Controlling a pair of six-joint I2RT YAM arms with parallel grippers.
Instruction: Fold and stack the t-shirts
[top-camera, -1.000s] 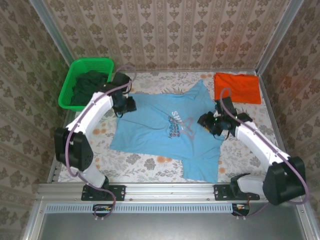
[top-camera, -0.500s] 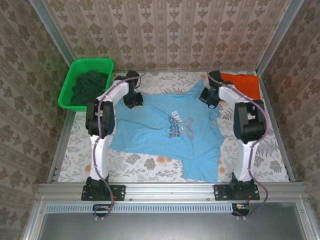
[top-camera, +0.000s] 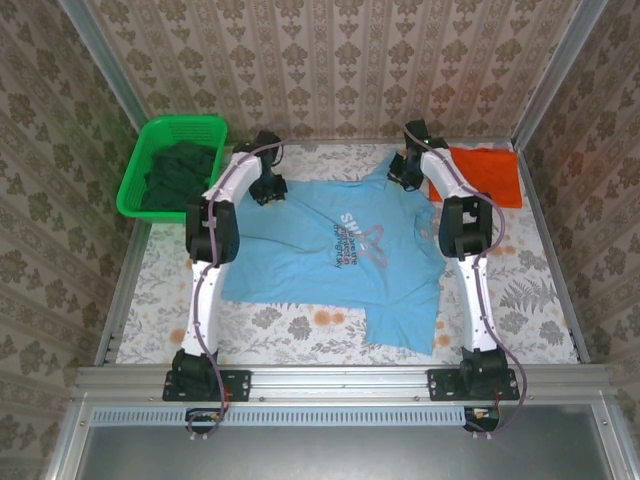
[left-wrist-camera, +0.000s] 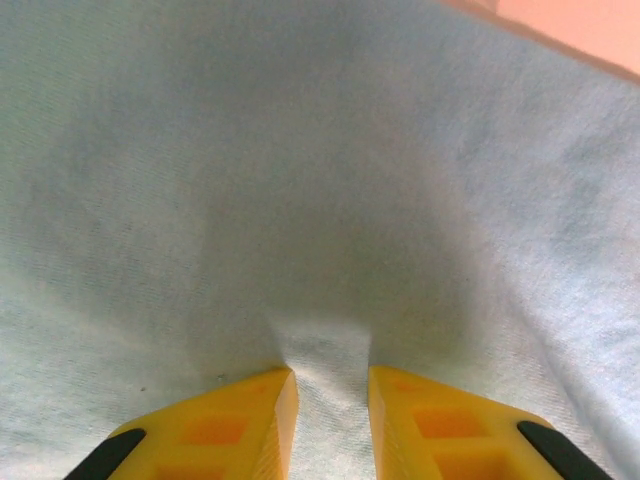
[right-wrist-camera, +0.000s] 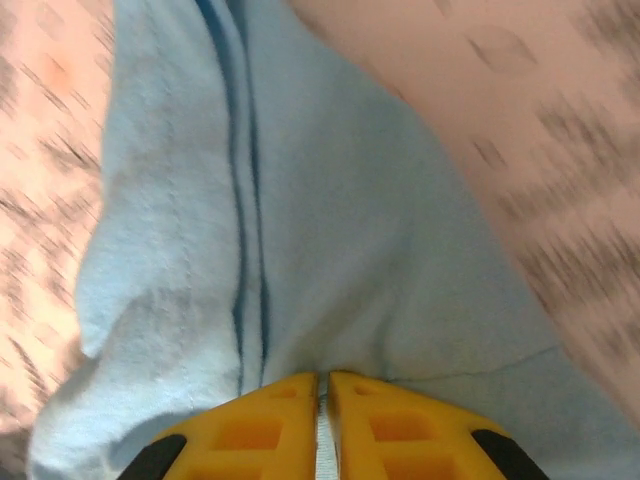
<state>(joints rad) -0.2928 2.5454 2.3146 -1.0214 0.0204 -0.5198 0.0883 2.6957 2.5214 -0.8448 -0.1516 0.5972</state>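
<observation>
Left gripper (left-wrist-camera: 332, 374) is being opened on a small fold of the light blue t-shirt (top-camera: 330, 270); right gripper (right-wrist-camera: 323, 378) is being pressed nearly together on its seamed edge. Since a second ago, the shirt's far edge is being dragged outward and spread flat, probably for folding. Orange-red t-shirt (top-camera: 490, 177) is being left at far right.

Light blue t-shirt (top-camera: 330, 270), dark-and-white chest print (top-camera: 358, 238). Orange-red t-shirt (top-camera: 487, 178), plain. Basket (top-camera: 185, 122) green, contents (top-camera: 178, 170) dark. Worktop (top-camera: 290, 320) cream, floral pattern, orange blooms. Wallpaper (top-camera: 330, 60) beige damask. Left end effector (left-wrist-camera: 332, 385) and right end effector (right-wrist-camera: 323, 385): yellow, black patches.
</observation>
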